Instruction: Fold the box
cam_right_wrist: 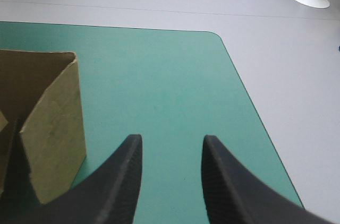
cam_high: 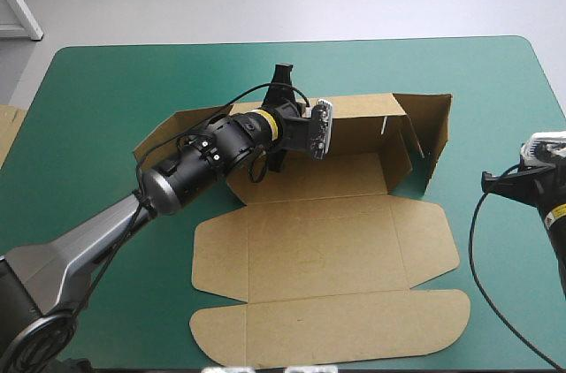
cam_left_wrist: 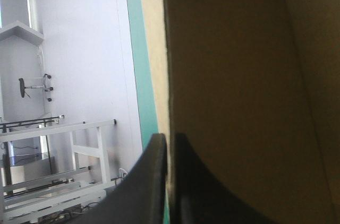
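Nearest, the brown box (cam_high: 336, 249) lies in the middle of the teal-green surface (cam_high: 106, 99), its lid flat toward the near edge and its far and right walls raised. At the far wall, the left fingers (cam_left_wrist: 154, 181) pinch the board, nearly pressed together. Near the right edge, the right fingers (cam_right_wrist: 122, 181) stand spread, clear of the box.

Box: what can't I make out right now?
High view: the left arm covers the left end of the box and where the left gripper pinches.
Left wrist view: too close; which wall is pinched, unclear.
Right wrist view: its edge cuts off all but one corner.
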Controlling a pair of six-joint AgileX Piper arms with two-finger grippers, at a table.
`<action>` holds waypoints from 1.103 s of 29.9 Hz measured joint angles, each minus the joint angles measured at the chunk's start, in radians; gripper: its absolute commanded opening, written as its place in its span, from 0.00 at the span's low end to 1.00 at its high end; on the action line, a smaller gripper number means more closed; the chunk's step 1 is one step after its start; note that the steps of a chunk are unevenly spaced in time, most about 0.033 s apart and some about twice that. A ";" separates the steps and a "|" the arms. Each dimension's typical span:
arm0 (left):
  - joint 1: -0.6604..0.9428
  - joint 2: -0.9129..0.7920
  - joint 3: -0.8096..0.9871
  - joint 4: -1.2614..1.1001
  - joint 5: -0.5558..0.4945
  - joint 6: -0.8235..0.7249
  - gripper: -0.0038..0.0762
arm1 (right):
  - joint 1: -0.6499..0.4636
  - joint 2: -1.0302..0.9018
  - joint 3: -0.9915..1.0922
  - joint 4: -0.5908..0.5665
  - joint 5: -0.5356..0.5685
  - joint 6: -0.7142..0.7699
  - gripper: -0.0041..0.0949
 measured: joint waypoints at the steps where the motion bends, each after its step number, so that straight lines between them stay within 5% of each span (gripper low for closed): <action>1: 0.000 -0.007 0.017 0.012 -0.008 -0.003 0.04 | 0.000 0.005 0.000 -0.018 0.000 0.013 0.40; 15: 0.000 -0.041 0.098 0.123 -0.083 -0.117 0.04 | -0.071 0.233 -0.039 -0.117 -0.095 0.179 0.40; 21: 0.000 -0.041 0.098 0.126 -0.085 -0.130 0.04 | -0.168 0.380 -0.146 0.070 -0.140 0.064 0.38; 28: 0.000 -0.041 0.098 0.128 -0.085 -0.149 0.04 | -0.172 0.541 -0.314 0.416 -0.058 -0.241 0.06; 33: 0.000 -0.041 0.098 0.130 -0.085 -0.157 0.04 | -0.172 0.638 -0.496 0.507 0.074 -0.318 0.09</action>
